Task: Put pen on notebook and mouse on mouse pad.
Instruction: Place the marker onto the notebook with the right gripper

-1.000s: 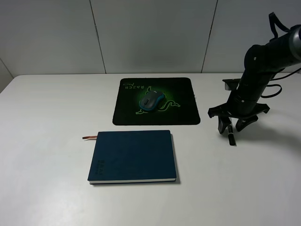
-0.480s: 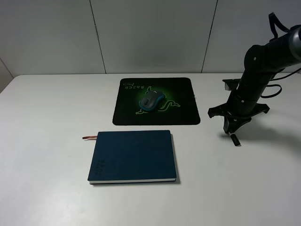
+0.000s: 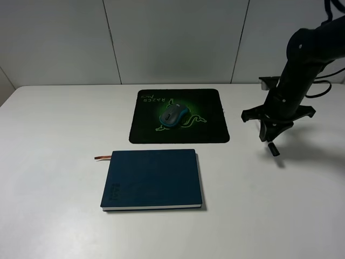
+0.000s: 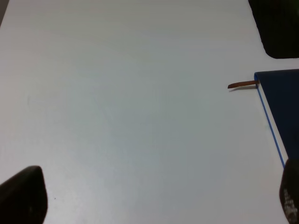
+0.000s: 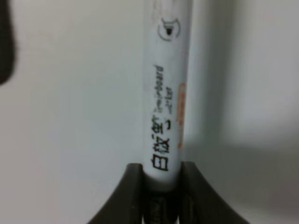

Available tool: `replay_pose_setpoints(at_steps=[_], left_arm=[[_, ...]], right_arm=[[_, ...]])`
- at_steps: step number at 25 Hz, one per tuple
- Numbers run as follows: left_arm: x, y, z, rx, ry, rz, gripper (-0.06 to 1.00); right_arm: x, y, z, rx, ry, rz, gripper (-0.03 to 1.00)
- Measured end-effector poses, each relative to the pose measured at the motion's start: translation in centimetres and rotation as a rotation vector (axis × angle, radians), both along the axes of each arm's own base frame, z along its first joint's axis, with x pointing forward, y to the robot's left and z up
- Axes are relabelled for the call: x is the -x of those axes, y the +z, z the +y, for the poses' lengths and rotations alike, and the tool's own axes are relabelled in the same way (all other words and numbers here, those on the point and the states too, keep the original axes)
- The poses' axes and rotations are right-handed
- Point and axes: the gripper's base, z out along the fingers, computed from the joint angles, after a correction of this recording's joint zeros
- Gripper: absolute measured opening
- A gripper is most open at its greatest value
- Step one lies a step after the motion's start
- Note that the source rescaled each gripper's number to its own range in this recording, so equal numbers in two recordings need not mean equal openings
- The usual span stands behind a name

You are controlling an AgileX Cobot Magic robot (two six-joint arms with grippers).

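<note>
A: Closest in?
B: Flat on the white table [image 3: 54,216], cover up: the dark teal notebook [image 3: 153,178], with a brown ribbon bookmark [image 3: 102,157] poking out at its far left corner.
A: And the left gripper [image 4: 156,200]?
B: Spread wide, grasping nothing, hovering over bare table near that ribbon corner. Seen only from its own wrist camera.
A: Farther back, off to the right?
B: Clenched on the pen [image 3: 274,149]: the right gripper [image 3: 269,134]. Up close, both fingers [image 5: 124,196] pinching the white barrel, black printed label facing the wrist camera. Hanging tilted, black end lowest, well apart from the notebook and to the right of the mouse pad [image 3: 210,108]. Cannot tell whether touching the table.
A: Beyond that?
B: Just behind the notebook, not touching it: the black mouse pad with its glowing green logo. Sitting near its middle: the grey and teal mouse [image 3: 173,114]. Last of all, a pale panelled wall [image 3: 172,43].
</note>
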Motion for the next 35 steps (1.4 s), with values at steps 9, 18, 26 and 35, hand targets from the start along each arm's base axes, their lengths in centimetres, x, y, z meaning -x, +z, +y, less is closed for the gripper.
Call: replay_pose_setpoints(at_steps=[9,18,26,35], left_arm=[[0.0,0.0,0.0,0.000,0.000,0.000,1.00],[0.0,0.0,0.0,0.000,0.000,0.000,1.00],[0.0,0.0,0.0,0.000,0.000,0.000,1.00],[0.0,0.0,0.0,0.000,0.000,0.000,1.00]], right_arm=[[1.5,4.8,1.0,-0.026,0.050,-0.010,0.00],[4.2,5.9,6.2,-0.028,0.257,0.033,0.00],[8.1,6.0,13.3,-0.027,0.523,0.030,0.00],[12.1,4.4,19.8,-0.007,0.784,0.061,0.00]])
